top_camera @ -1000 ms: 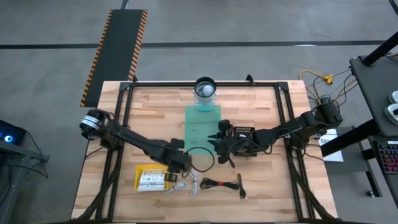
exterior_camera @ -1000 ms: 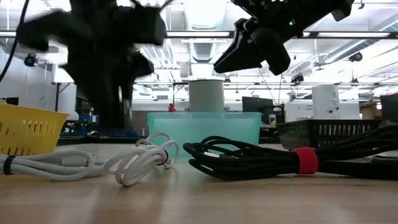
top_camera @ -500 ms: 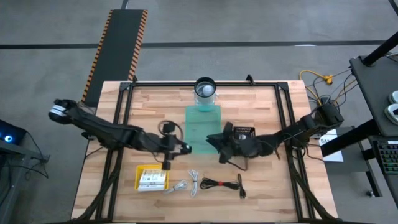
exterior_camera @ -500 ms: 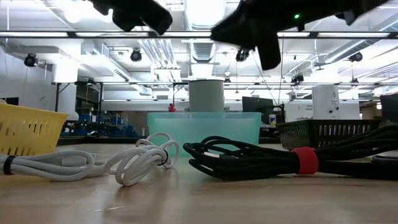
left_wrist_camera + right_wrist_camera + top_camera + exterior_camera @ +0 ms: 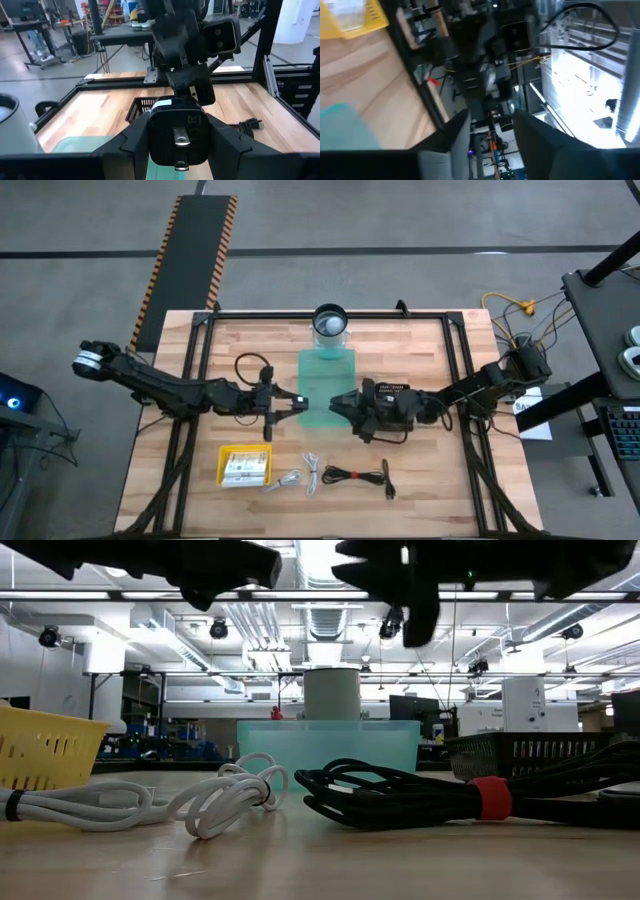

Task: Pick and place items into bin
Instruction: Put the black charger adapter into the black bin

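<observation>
While white cards (image 5: 246,467) sit in yellow basket (image 5: 222,464), left gripper (image 5: 299,402) clamps black cube (image 5: 176,131); right gripper (image 5: 338,402) gapes empty.

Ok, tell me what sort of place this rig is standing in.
Probably an industrial lab or workshop: exposed ceiling ducts, bare concrete floor, and a hazard-striped mat beside the wooden table.

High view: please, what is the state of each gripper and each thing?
left gripper: shut on black adapter, beside the teal bin.
right gripper: open, over the teal bin.
black cable: bundled, lying loose.
white cables: coiled, lying loose.
yellow basket: holds white cards.
</observation>
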Motion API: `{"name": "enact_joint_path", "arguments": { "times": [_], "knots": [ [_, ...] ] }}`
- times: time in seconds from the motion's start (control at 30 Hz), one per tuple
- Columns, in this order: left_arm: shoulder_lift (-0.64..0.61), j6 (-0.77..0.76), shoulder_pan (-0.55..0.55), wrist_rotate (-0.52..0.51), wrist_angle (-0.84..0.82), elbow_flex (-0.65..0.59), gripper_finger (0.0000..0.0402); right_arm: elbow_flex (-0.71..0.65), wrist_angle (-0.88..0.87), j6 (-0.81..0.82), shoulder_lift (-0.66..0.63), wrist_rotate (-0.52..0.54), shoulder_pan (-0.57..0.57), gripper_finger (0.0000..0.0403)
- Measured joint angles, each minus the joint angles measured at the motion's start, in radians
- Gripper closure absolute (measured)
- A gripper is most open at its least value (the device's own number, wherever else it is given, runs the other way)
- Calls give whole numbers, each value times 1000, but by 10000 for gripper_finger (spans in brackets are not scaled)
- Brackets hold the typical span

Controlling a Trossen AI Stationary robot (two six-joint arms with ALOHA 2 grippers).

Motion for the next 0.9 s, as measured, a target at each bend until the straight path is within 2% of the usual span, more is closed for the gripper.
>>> {"name": "enact_joint_path", "arguments": {
  "times": [0.13, 0.2, 0.3, 0.4, 0.63, 0.83, 0.9],
  "knots": [
    [69, 19, 6, 1, 111, 2, 271, 44, -51, -1, 0, -4, -1, 214],
    [109, 17, 13, -8, 227, 7, 271, 64, -79, -6, 0, -5, -1, 193],
    [163, 37, 21, -22, 361, 7, 271, 87, -119, -22, 0, -1, -1, 166],
    [194, 51, 34, -21, 407, 7, 271, 95, -122, -28, 1, 1, -1, 149],
    [237, 18, 52, -19, 446, 16, 271, 108, -120, -31, 0, 1, -4, 137],
    [282, -12, 56, 0, 446, 42, 271, 108, -123, -45, -1, 1, -9, 146],
    [296, -12, 59, 37, 448, 57, 271, 108, -128, -45, -1, 2, -9, 150]
  ]
}}
